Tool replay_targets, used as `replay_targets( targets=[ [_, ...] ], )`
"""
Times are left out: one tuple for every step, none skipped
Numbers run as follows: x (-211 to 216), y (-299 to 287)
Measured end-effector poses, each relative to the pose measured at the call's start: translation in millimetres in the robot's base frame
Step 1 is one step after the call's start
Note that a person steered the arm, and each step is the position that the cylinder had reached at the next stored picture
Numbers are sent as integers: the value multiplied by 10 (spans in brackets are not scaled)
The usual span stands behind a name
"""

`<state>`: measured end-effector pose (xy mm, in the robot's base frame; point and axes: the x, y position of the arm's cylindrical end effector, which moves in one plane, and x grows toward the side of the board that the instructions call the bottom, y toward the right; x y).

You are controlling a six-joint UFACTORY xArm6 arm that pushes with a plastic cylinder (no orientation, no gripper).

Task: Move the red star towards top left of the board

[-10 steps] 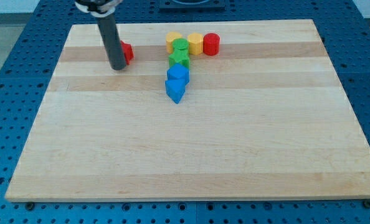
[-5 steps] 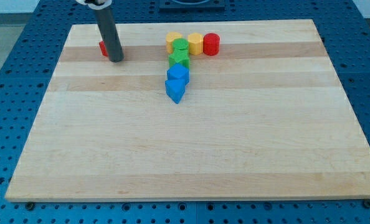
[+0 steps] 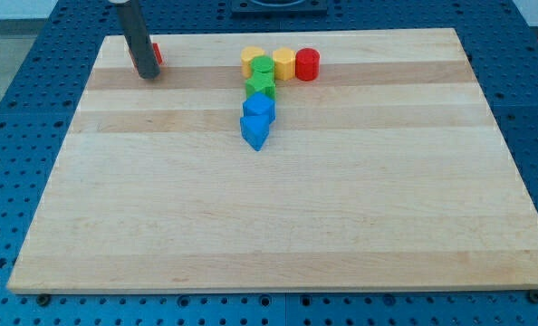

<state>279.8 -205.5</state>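
Observation:
The red star (image 3: 156,55) lies near the top left corner of the wooden board (image 3: 278,226); only a thin red edge of it shows to the right of my dark rod. My tip (image 3: 147,74) rests on the board at the star's bottom side, touching or almost touching it. The rod hides most of the star.
A cluster sits at the top middle: a yellow block (image 3: 253,60), a yellow hexagon (image 3: 284,63), a red cylinder (image 3: 307,64), two green blocks (image 3: 263,66) (image 3: 261,87) and two blue blocks (image 3: 259,107) (image 3: 254,130) in a line running down.
My tip has moved up and to the left along the board. The red star has moved with it, from beside the rod's right toward the top left corner.

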Motion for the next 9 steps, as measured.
replay_targets(
  targets=[
    [-95,0],
    [-194,0],
    [-285,0],
    [-332,0],
    [-377,-51],
    [-377,-118],
    [-377,-177],
    [-363,-172],
    [-328,-119]
  ],
)
